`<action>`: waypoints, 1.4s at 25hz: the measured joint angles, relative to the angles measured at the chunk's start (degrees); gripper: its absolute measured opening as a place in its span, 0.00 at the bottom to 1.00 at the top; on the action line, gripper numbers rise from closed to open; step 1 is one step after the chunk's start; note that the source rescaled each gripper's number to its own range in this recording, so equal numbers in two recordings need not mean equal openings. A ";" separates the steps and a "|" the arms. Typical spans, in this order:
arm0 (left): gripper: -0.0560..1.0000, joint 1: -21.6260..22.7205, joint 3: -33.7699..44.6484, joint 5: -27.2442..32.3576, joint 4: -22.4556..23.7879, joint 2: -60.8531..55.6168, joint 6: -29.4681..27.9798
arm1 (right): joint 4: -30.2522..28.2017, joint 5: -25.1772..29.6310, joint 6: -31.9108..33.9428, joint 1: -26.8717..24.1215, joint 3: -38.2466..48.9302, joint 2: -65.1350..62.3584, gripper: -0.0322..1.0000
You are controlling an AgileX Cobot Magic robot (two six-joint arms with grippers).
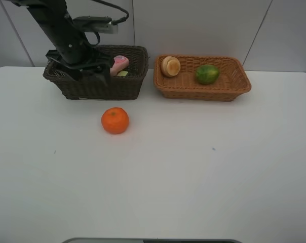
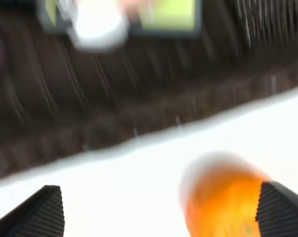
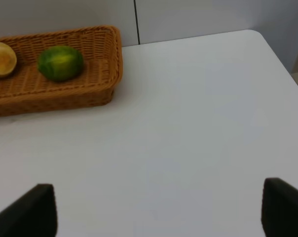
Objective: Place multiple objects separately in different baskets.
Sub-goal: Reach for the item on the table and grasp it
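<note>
Your left gripper (image 2: 159, 210) stands wide open with nothing between its fingertips (image 2: 40, 212); the two dark pads sit far apart in the left wrist view, which is blurred. Just ahead of that gripper, close by one fingertip, the orange (image 1: 115, 120) lies on the white table (image 1: 193, 177), not touched by either pad. Beyond the orange, further out from the claw, runs the front wall of the dark brown basket (image 1: 107, 87). Over that wall you can make out the pink tube (image 1: 119, 64) with its white cap (image 2: 97, 27) and a yellow-green label beside it, both lying inside the basket; the blur hides anything finer. From the high camera, your left arm (image 1: 62, 30) reaches down over the left end of the dark basket, and the gripper itself is hard to separate from the weave there.

Your right gripper (image 3: 159, 207) is also parted, its two black fingertips (image 3: 30, 210) wide apart over bare table, holding nothing. Well ahead of it and off to one side stands the light tan basket (image 1: 239, 86), touching nothing but the table and set just beside the dark one. Inside it lie the green lime-like fruit (image 1: 207, 74) and, further from your right claw, the peach-like fruit (image 1: 170, 66), the two apart from each other.
</note>
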 joint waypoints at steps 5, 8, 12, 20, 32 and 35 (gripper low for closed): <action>1.00 0.00 0.00 8.07 -4.82 -0.04 -1.56 | 0.00 0.00 0.00 0.00 0.00 0.00 0.76; 1.00 -0.90 0.00 9.02 -5.31 -0.04 -3.06 | 0.00 0.00 0.00 0.00 0.00 0.00 0.76; 1.00 -3.39 0.00 7.83 -5.43 -0.04 -4.05 | 0.00 0.00 0.00 0.00 0.00 0.00 0.76; 1.00 -9.39 0.06 3.06 1.57 0.96 -14.06 | 0.00 0.00 0.00 0.00 0.00 0.00 0.76; 1.00 -12.64 2.25 1.72 7.92 4.76 -25.82 | 0.00 0.00 0.00 0.00 0.00 0.00 0.76; 1.00 -12.64 3.05 0.84 8.14 5.20 -25.77 | 0.00 0.00 0.00 0.00 0.00 0.00 0.76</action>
